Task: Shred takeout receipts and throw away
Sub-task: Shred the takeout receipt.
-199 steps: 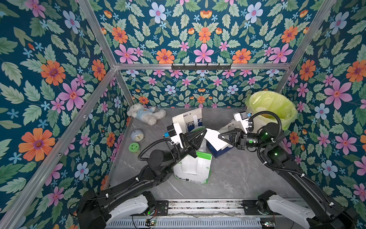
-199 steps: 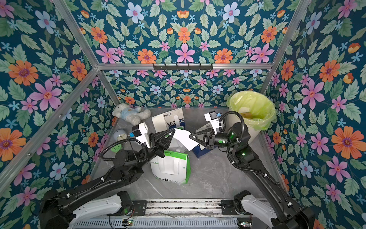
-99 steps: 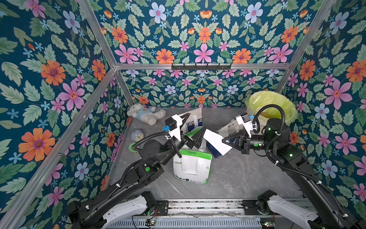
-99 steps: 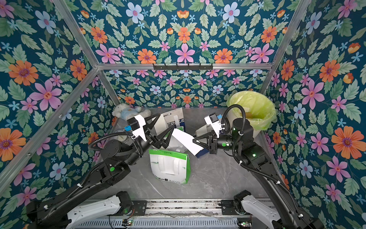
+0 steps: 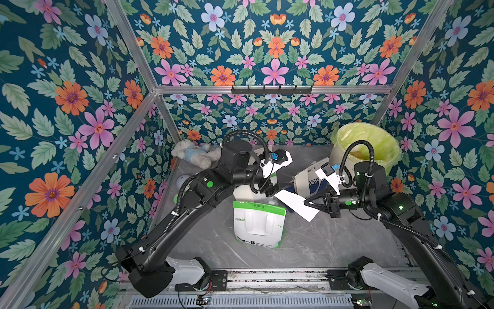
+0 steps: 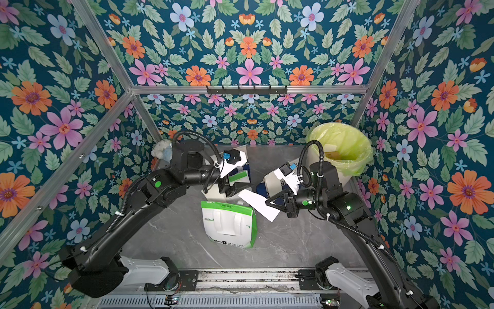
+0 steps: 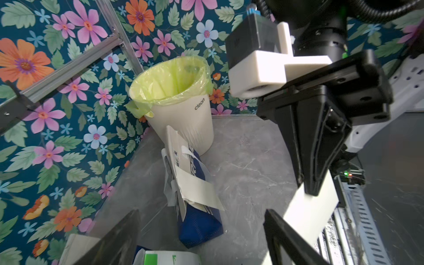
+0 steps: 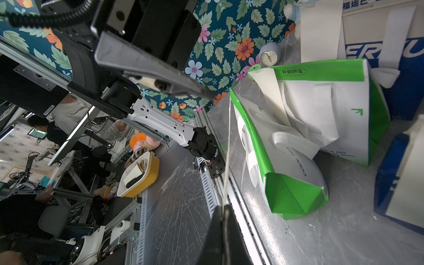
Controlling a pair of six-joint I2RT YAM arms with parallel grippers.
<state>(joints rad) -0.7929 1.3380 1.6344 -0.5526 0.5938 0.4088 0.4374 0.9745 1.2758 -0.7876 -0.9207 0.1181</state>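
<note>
Grip status: my right claw point(image 5: 307, 202) is pressed together on one edge of a takeout receipt point(image 5: 296, 204) and now carries the sheet alone. A second ago my left claw point(image 6: 238, 188) pinched the opposite edge. It has since let go, its jaws stand spread, and it is still close to the paper.

Location: the receipt hangs in the air above the table point(image 5: 334, 240). It sits just over the top corner of the white-and-green bag point(image 5: 256, 224) and beside the white-and-blue bag point(image 5: 307, 182).

Condition: in both top views the sheet looks whole; I can see no tear.

Judgement: if a tear was intended, it has not succeeded, so shredding remains open. Next action: re-grip with the left claw and tear, then carry the pieces to the lined bin point(image 7: 183, 121) behind my right arm.
</note>
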